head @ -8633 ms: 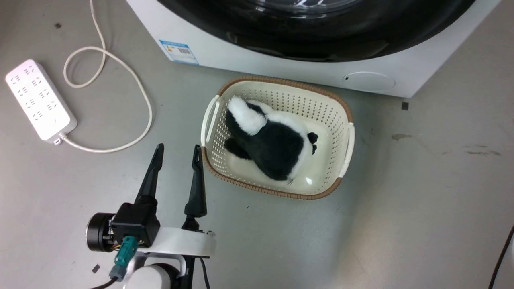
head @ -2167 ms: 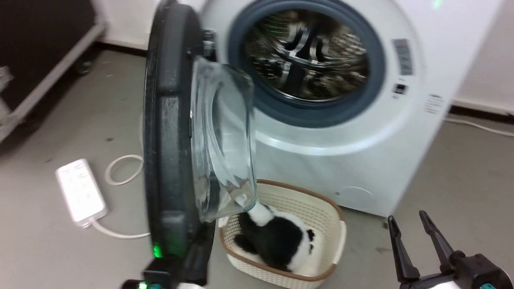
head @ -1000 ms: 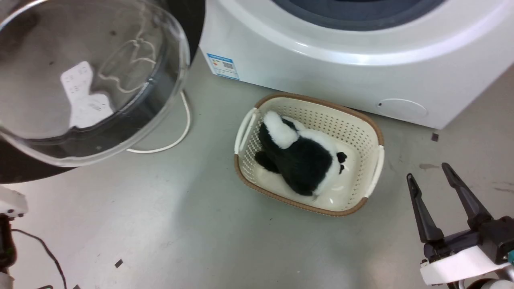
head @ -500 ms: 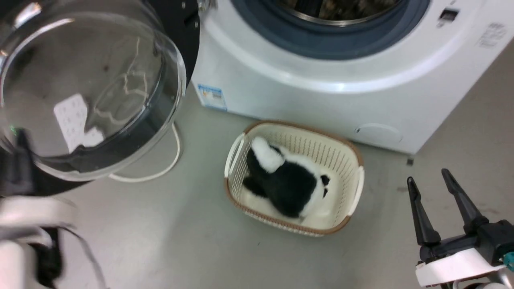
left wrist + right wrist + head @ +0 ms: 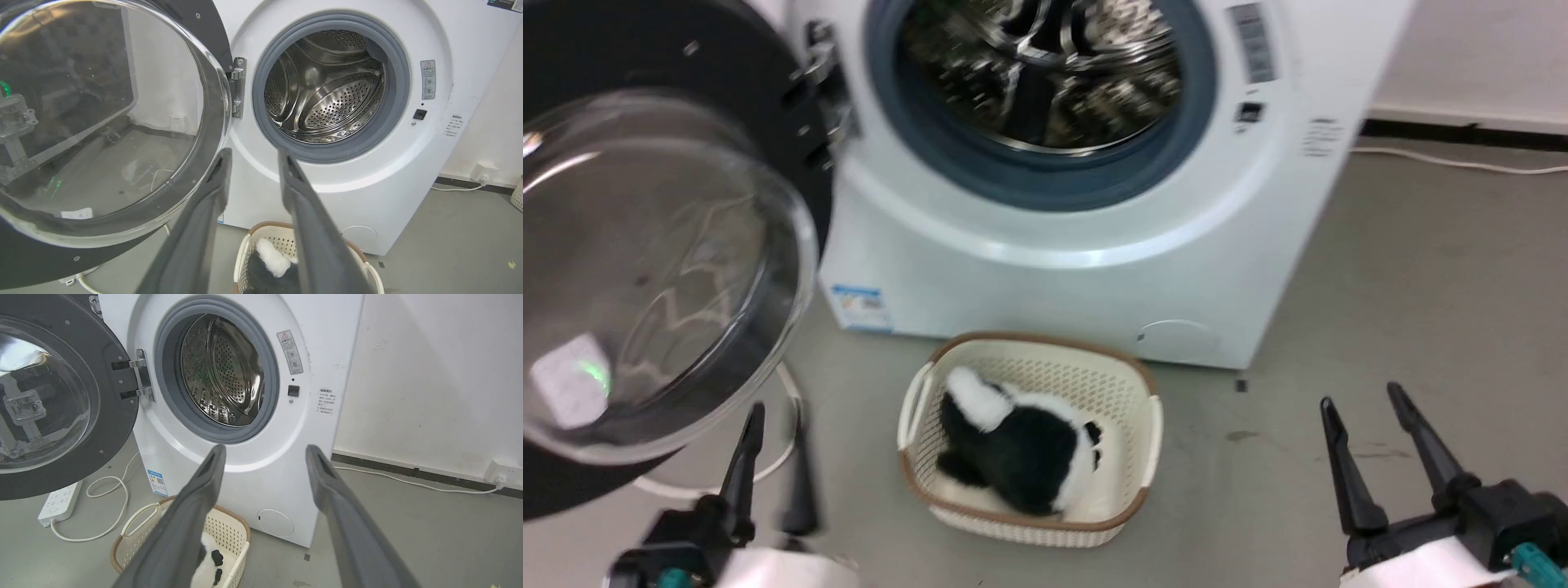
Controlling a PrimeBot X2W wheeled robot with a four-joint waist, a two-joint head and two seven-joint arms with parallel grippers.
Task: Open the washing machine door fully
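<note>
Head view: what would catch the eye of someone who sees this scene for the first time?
The door, a big black disc with a clear glass bowl, stands swung open at the left, beside the shiny steel drum in the white machine. On the floor before the machine stands a cream basket with a black-and-white plush toy in it. The left gripper and the right gripper show open at the lower corners.
</note>
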